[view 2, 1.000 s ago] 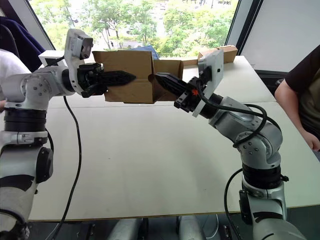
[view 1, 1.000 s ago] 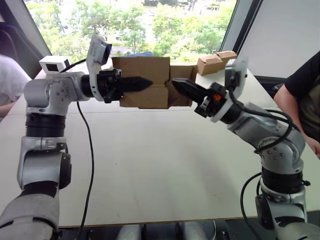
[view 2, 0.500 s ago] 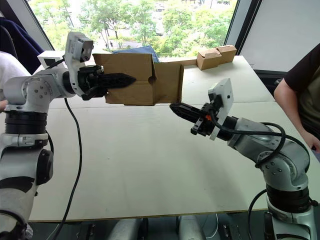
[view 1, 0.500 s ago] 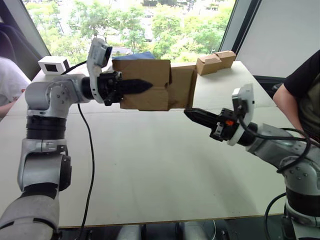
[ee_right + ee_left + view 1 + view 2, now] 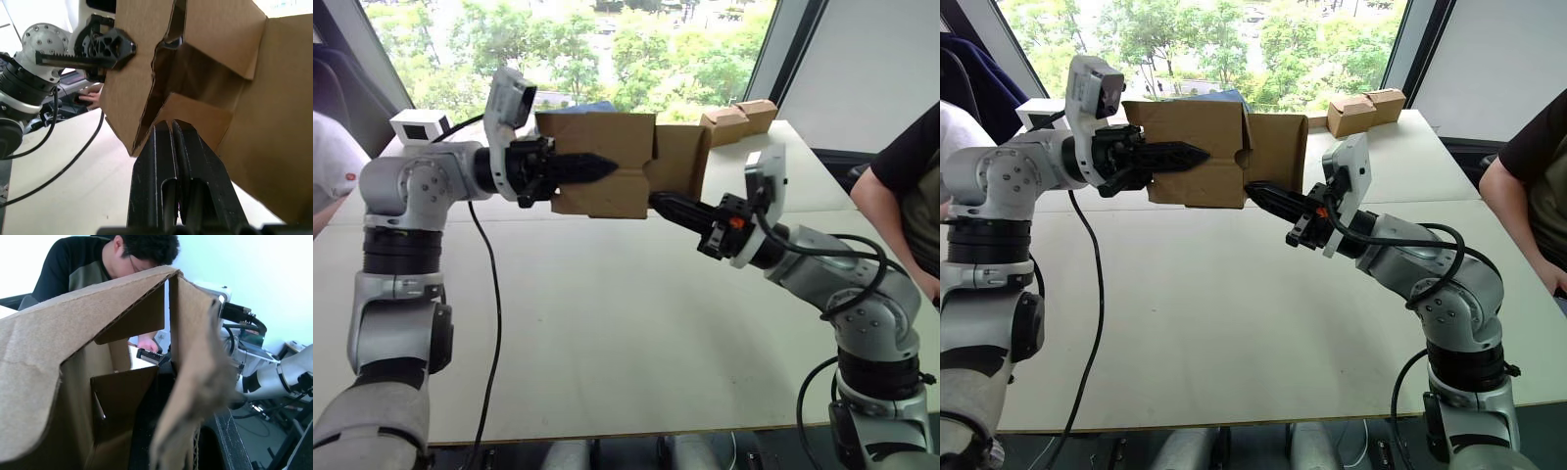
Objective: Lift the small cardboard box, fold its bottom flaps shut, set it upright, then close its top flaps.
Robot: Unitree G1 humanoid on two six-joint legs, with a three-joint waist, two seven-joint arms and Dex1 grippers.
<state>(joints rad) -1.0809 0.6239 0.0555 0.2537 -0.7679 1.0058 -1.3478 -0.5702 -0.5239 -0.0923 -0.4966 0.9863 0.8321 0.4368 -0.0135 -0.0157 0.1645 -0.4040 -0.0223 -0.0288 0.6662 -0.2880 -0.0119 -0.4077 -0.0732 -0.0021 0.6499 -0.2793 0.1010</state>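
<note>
I've got the small cardboard box held up in the air over the far half of the counter, lying on its side, open end facing my right arm. Left claw is clamped onto the box's side panel, fingers pinched flat on the cardboard. Right claw has its fingers pressed together with nothing between them, tip at the lower edge of the open end, touching or just short of a small inner flap. One big flap stands out straight from the box on the right side.

Bottom flaps look not yet folded; I judge we're mid-fold on the first one.

Risks:
- left grip is on a single thin panel, so a hard push from the right could twist the box or slip it out
- the tip could slide under the flap and poke inside instead of folding it
- corrugated could crease off the hinge line

Two joined brown boxes sit at the far counter edge
</note>
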